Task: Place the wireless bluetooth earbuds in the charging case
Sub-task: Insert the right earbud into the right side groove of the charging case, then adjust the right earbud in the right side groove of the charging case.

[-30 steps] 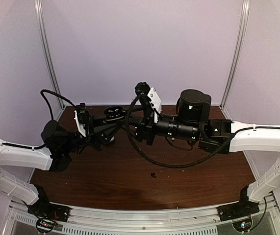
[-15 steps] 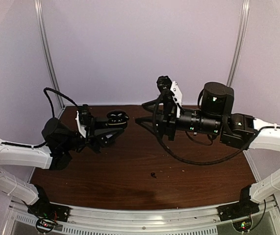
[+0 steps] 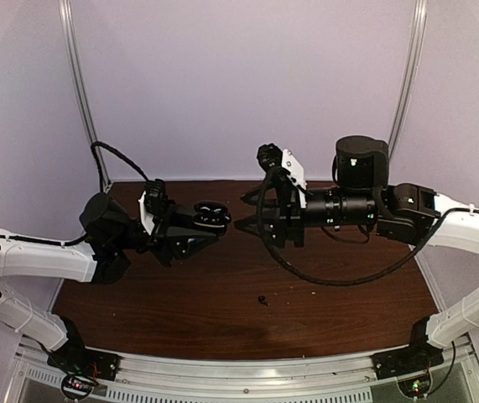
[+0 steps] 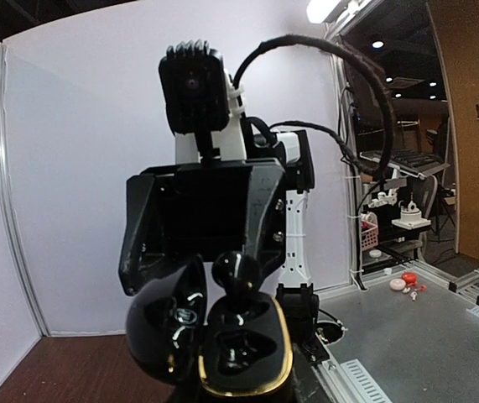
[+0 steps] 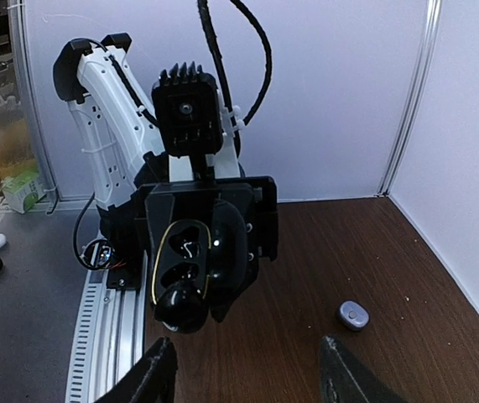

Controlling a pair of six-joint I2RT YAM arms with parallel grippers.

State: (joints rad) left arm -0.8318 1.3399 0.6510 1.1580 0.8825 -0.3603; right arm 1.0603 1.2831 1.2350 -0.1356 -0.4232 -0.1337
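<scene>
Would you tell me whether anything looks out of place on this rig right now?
Yes. A black earbud seems perched on the end rim of the open charging case, which the left gripper holds aloft, not seated in a well. A lavender-silver earbud and a small dark bit lie loose on the table.

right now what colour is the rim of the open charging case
Gold, on the glossy black charging case; clearest in the left wrist view.

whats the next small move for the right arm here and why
Probably ease the right gripper forward and nudge the black earbud into its socket: it seems perched on the rim of the open charging case held up by the left gripper, while the right jaws stand open and empty.
</scene>
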